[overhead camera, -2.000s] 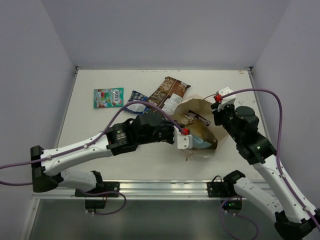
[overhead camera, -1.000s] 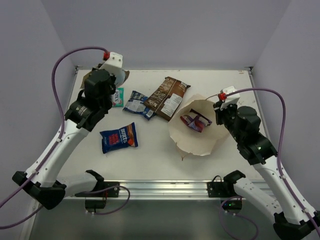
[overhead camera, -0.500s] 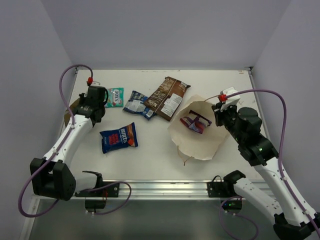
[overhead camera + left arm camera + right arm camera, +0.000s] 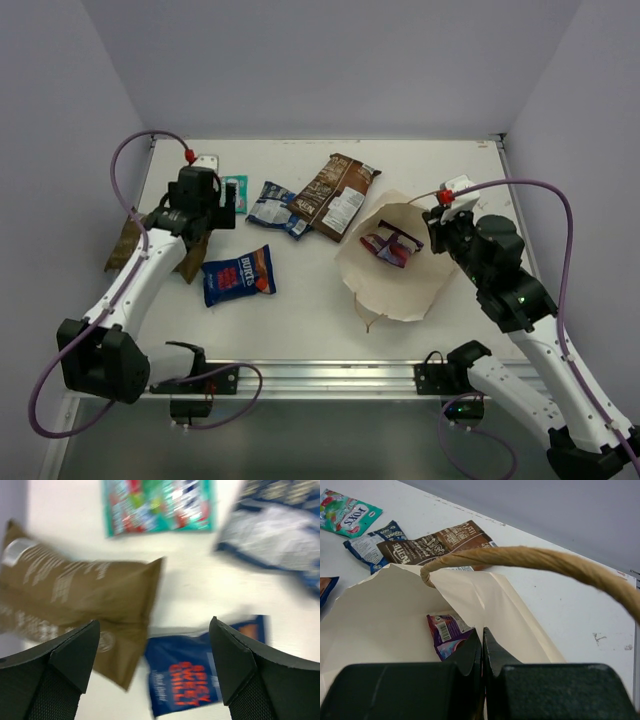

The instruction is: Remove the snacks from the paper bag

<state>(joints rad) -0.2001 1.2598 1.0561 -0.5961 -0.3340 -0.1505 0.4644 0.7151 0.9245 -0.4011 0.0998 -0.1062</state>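
The cream paper bag (image 4: 398,280) stands right of centre, its mouth open, with a purple packet (image 4: 385,246) inside. My right gripper (image 4: 437,224) is shut on the bag's upper rim (image 4: 470,597); the purple packet (image 4: 446,631) shows just past its jaws. Out on the table lie other snacks: green-red (image 4: 157,505), blue-white (image 4: 275,206), dark brown-white (image 4: 335,193), blue-red (image 4: 238,275) and olive-brown (image 4: 125,243). Over the far left, my left gripper (image 4: 155,665) hangs open and empty, above the olive-brown packet (image 4: 75,600) and the blue-red packet (image 4: 190,677).
The bag's brown cord handle (image 4: 535,560) arches over my right gripper. The olive-brown packet lies at the table's left edge (image 4: 133,215), close to the left wall. The left wrist view is motion-blurred.
My left arm came out of the bag and swung to the far left with the olive-brown packet. Its jaws have just opened and the packet now lies on the table. My right gripper still holds the rim.
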